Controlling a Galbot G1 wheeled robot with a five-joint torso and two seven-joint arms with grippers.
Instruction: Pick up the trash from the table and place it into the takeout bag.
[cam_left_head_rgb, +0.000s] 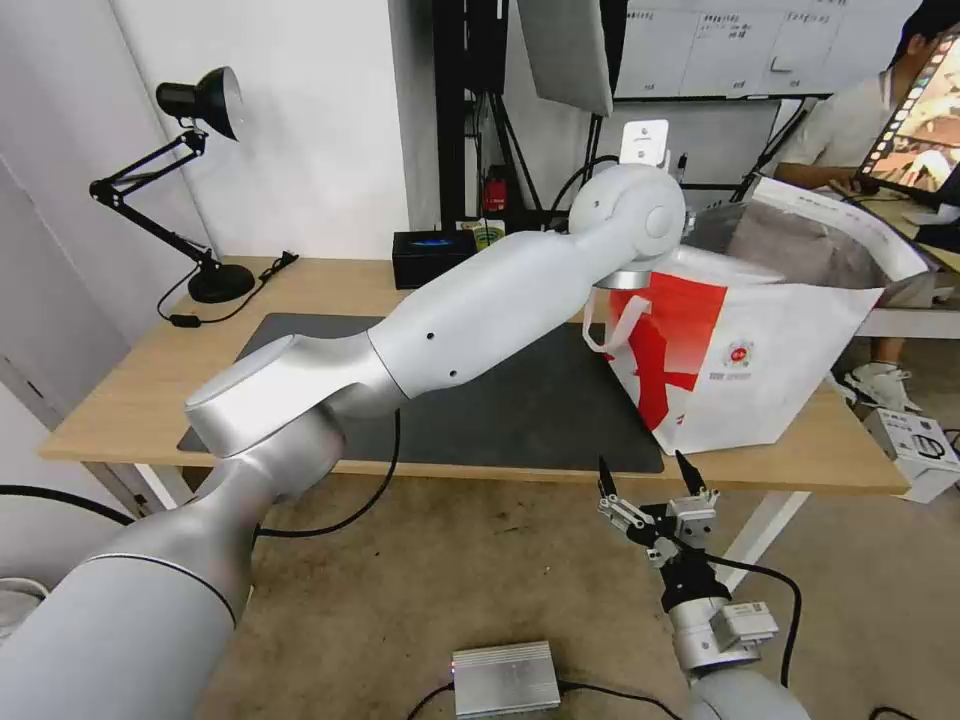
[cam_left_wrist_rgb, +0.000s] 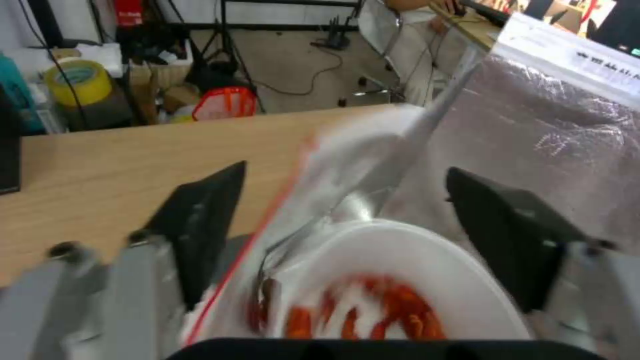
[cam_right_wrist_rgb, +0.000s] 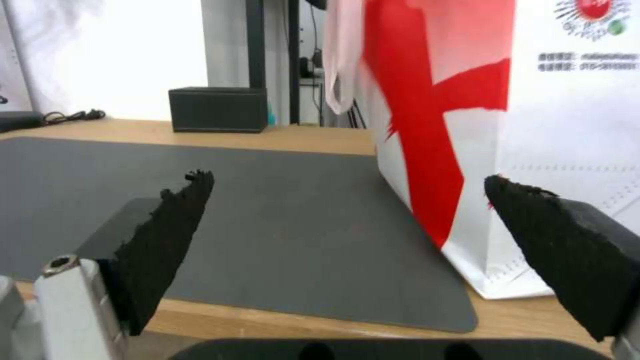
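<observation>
My left arm reaches across the table (cam_left_head_rgb: 130, 390) to the mouth of the red-and-white takeout bag (cam_left_head_rgb: 760, 370). In the left wrist view the left gripper (cam_left_wrist_rgb: 347, 172) is open, its fingers wide apart over the bag's rim and silver foil lining (cam_left_wrist_rgb: 547, 130). Just beneath it sits the white bowl of red crayfish shells (cam_left_wrist_rgb: 400, 260), lying against the lining with neither finger touching it. My right gripper (cam_left_head_rgb: 643, 462) hangs open and holds nothing, just in front of and above the table's front edge. In its own view the right gripper (cam_right_wrist_rgb: 348, 179) faces the dark mat (cam_right_wrist_rgb: 267, 210) and the bag's side (cam_right_wrist_rgb: 567, 125).
A black tissue box (cam_left_head_rgb: 430, 258) stands at the table's back edge, and a black desk lamp (cam_left_head_rgb: 200, 130) at the back left. A silver box (cam_left_head_rgb: 505, 678) and cables lie on the floor in front. A cardboard box (cam_left_head_rgb: 915, 445) sits on the floor at the right.
</observation>
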